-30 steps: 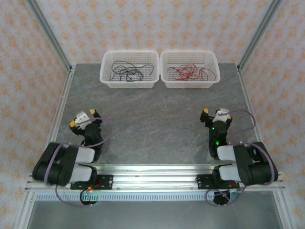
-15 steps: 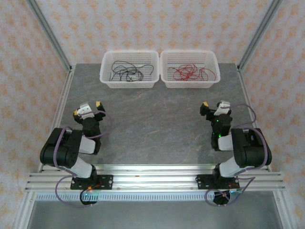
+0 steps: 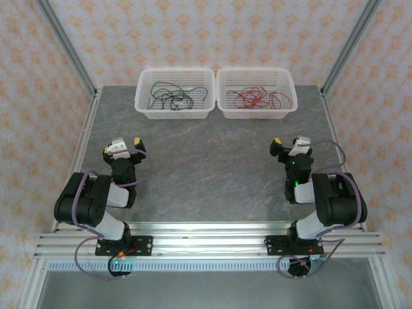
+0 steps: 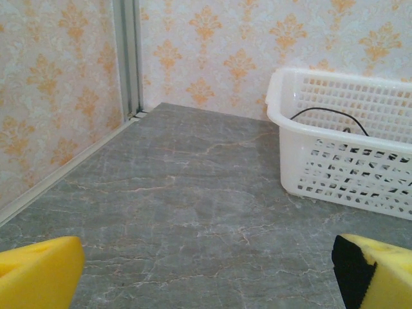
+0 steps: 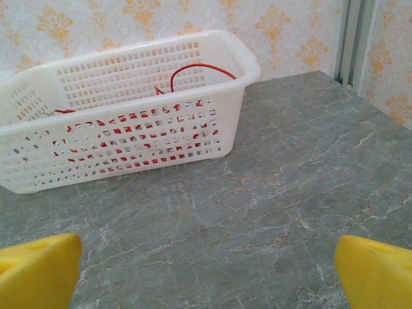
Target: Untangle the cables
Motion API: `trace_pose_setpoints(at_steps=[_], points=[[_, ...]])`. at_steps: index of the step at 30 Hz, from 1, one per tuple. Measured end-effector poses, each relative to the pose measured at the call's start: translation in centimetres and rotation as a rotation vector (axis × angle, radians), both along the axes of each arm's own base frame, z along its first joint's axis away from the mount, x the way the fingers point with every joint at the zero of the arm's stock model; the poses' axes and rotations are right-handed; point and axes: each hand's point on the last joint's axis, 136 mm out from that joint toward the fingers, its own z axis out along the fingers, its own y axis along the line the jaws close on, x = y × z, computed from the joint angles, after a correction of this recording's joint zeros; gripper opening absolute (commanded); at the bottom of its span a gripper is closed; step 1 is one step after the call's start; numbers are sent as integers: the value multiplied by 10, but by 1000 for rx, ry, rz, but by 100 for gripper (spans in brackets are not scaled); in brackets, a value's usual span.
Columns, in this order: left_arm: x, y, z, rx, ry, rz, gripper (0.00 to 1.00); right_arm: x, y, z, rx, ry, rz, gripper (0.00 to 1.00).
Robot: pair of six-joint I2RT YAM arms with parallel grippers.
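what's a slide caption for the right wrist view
Open right gripper faces white basket of red cables on grey table.

From the left wrist, the left basket runs off the right edge, and its wall hides most of the black wires. From the right wrist, the right basket is cut at the left edge, its wall screening the red wires. From above, single strands are too small to tell apart
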Motion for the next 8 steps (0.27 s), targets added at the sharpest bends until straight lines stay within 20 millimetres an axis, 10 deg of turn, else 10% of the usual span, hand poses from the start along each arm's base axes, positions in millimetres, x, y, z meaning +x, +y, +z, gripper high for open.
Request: trace_pose_setpoints(at_steps=[8], points=[[4, -5, 1, 0, 1, -32, 99, 0, -1, 0, 2, 2, -4, 100]])
